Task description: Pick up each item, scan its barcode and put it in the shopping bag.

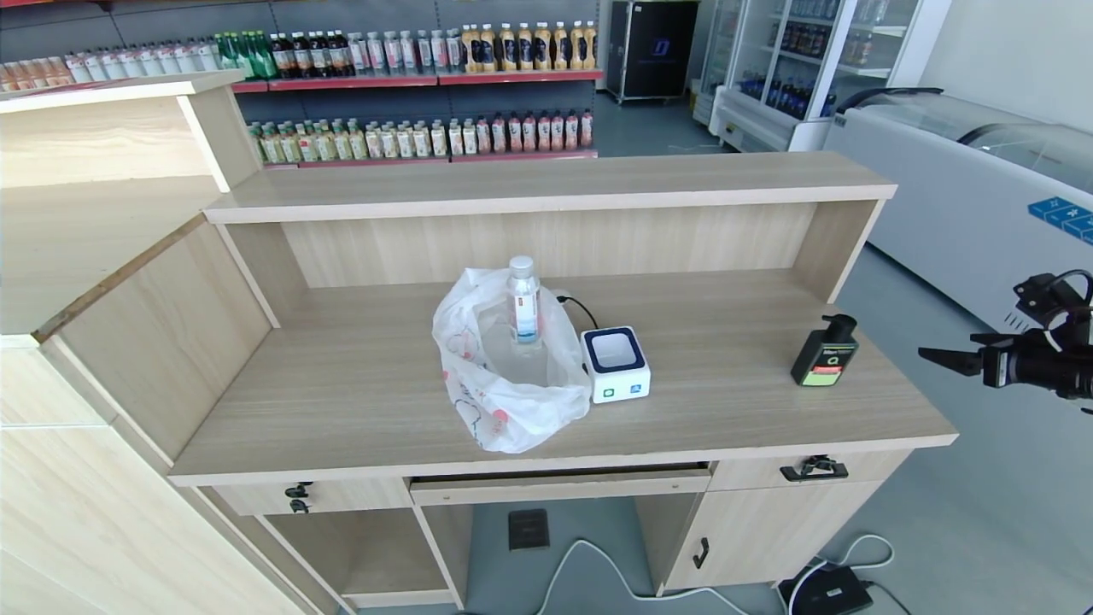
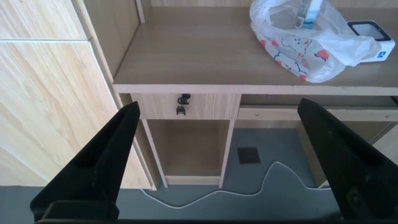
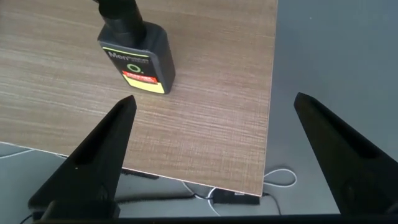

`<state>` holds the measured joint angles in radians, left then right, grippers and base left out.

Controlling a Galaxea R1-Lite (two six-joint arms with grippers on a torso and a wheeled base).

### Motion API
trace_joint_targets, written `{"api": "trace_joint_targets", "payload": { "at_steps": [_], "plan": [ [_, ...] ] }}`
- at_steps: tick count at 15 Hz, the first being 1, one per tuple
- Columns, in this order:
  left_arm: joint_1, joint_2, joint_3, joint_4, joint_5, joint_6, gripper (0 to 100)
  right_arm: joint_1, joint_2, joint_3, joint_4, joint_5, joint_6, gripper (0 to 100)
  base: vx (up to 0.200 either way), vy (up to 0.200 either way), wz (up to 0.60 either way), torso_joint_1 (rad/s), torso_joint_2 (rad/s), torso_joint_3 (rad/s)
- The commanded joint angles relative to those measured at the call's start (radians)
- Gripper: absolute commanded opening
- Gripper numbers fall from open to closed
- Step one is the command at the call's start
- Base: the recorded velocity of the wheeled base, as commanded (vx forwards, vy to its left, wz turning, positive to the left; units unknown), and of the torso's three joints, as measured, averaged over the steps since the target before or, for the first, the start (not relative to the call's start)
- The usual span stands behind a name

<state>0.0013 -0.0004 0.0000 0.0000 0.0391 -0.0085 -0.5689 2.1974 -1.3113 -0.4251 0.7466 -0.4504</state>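
A white plastic shopping bag (image 1: 504, 384) lies open on the wooden counter (image 1: 726, 401), with a clear water bottle (image 1: 523, 301) standing upright inside it. Right beside the bag sits a white barcode scanner (image 1: 615, 363). A black pump bottle (image 1: 825, 352) stands near the counter's right end. My right gripper (image 1: 952, 352) hangs open just off that right edge, level with the black bottle (image 3: 134, 59), which lies beyond its fingertips (image 3: 124, 109). My left gripper (image 2: 217, 106) is open, raised in front of the counter's left end, facing the bag (image 2: 311, 43) and the scanner (image 2: 373, 34).
A raised shelf (image 1: 546, 184) runs along the counter's back, and a tall wooden partition (image 1: 94, 256) closes its left side. Drawers with keys (image 1: 299, 497) sit under the top. Cables (image 1: 598, 572) trail on the floor. A chest freezer (image 1: 965, 188) stands to the right.
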Motion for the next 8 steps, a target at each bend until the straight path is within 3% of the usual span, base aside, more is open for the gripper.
{"api": "trace_joint_targets", "payload": {
  "at_steps": [1,8],
  "plan": [
    [0.000,0.000,0.000,0.000,0.001,-0.001,100,0.029,0.050,-0.036,0.002,0.000,0.001,100,0.000,0.000,0.00,0.000,0.00,0.000],
    [0.000,0.000,0.000,0.000,0.001,0.001,100,0.121,0.174,-0.171,-0.004,0.002,0.022,100,0.000,0.000,0.00,0.000,0.00,0.000]
  ]
}}
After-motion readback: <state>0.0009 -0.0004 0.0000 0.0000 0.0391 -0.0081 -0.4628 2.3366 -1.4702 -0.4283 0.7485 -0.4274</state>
